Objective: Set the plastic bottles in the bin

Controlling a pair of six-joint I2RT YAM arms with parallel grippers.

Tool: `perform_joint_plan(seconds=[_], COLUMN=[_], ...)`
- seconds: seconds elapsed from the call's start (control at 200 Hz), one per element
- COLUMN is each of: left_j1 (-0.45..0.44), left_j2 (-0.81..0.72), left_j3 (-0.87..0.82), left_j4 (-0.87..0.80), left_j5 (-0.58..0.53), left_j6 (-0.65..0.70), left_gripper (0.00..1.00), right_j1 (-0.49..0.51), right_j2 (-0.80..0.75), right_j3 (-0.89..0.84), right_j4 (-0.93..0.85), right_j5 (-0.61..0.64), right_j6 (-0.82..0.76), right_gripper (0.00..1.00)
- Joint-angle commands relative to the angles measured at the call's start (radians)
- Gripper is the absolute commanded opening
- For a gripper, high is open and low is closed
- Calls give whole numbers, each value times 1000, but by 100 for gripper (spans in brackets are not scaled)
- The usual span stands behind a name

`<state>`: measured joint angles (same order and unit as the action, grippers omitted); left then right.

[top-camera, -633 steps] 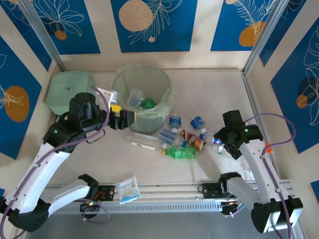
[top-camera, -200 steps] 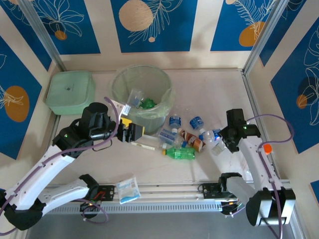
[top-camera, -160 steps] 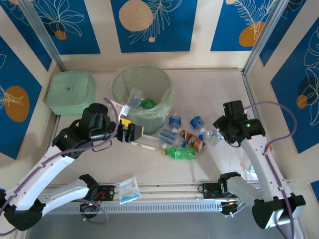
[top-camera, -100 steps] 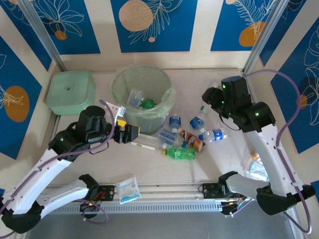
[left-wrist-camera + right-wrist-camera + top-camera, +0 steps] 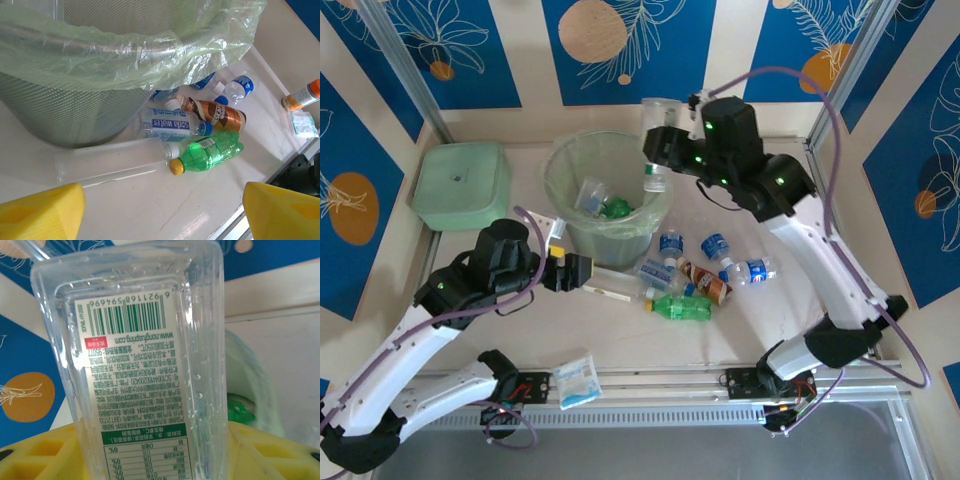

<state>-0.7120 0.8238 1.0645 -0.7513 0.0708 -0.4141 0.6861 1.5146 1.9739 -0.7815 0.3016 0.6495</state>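
Right claw is clamped on a clear bottle, held above the bin at its 2 o'clock rim. In the wrist view the bottle's label sits between the yellow pads. It's not dropped yet. Left claw has its jaws apart with nothing in them. It hangs well above the table at the bin's 7 o'clock, facing the long clear bottle that lies by the bin's foot.

Done: at least two in the bin, a clear one and a green one. Can't tell if more sit lower under the liner.

Left: seven on the table, bunched at 5 o'clock from the bin. These are the long clear bottle, the soda-water bottle, the green bottle and the brown-label bottle, plus three blue-label bottles, one at, one at and one at.

Judgement: early to midway, most of the visible bottles are outside the bin. The held one looks ready to drop once it clears the rim. The long clear bottle is the likely pick for the left claw.
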Motion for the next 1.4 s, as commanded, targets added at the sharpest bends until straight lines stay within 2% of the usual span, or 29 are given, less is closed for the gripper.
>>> perform_joint_plan(seconds=[0.0, 0.27, 0.49, 0.755, 0.885, 1.145, 1.24, 1.391], left_j1=[-6, -6, -6, -6, -5, -5, -5, -7], left_j2=[-12, -27, -44, -57, -61, -58, -58, -57], left_j3=[0, 6, 0, 0, 4, 18, 16, -5], left_j4=[-35, -53, -62, -81, -89, -99, -93, -82], left_j5=[-30, -48, -58, -72, -74, -67, -50, -5], left_j6=[3, 11, 12, 20, 23, 28, 31, 39], left_gripper=[82, 82, 82, 83, 84, 84, 84, 83], right_j1=[32, 88, 140, 160, 160, 179, 183, 182], right_j2=[83, 275, 396, 427, 404, 279, 184, -28], right_j3=[91, 203, 272, 270, 266, 213, 128, -98], right_j4=[33, -4, -61, -74, -78, -56, -32, 30], right_j5=[-33, 2, 43, 45, 53, 112, 148, 212], right_j6=[-70, -113, -152, -139, -132, -135, -124, -79], right_gripper=[60, 60, 65, 73, 77, 78, 78, 78])
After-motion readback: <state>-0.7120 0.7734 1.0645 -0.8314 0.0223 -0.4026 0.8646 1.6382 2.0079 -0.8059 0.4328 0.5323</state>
